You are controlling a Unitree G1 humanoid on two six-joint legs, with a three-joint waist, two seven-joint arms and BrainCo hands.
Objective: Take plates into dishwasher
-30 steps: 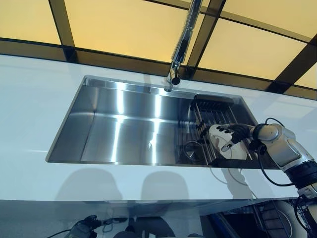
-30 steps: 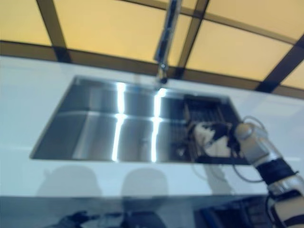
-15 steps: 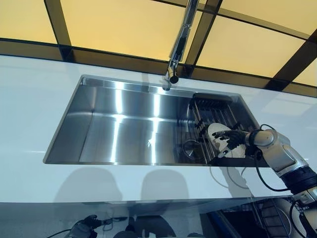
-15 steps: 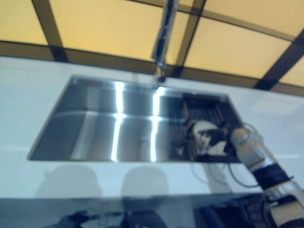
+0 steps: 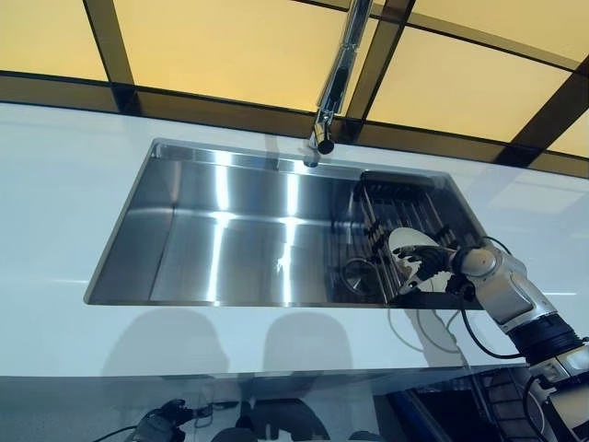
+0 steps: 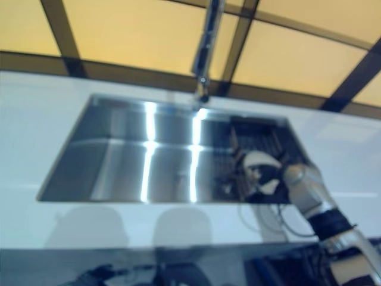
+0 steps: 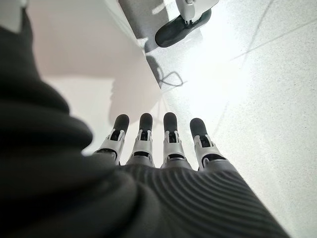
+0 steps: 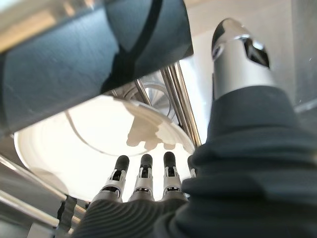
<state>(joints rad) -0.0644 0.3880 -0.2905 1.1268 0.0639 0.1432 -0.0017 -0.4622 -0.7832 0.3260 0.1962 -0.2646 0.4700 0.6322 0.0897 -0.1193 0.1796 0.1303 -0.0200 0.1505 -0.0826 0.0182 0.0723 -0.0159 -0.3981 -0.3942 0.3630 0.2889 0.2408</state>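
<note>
My right robot hand reaches over the near right rim of the sink and sits against the white plate, which lies in the dark wire rack at the right end of the basin. The plate lies nearly flat on the rack's wires, its broad face turned up. In my right wrist view the plate fills the space just past my fingers, which stretch nearly straight toward its face with the thumb held apart; I cannot see them curled round the rim, so the hand reads as spread open and holding nothing. A round metal drain lies just left of the plate on the sink floor, and the tap hangs over the far edge of the basin. The white bench surrounds the sink. My left robot hand hangs low beside me, well apart from the sink, fingers straight and empty above the pale floor. Compared with a second ago, my right hand has drawn nearer and a little lower along the plate, with the forearm bent in closer to the sink rim; the plate lies in the same spot in the rack.
</note>
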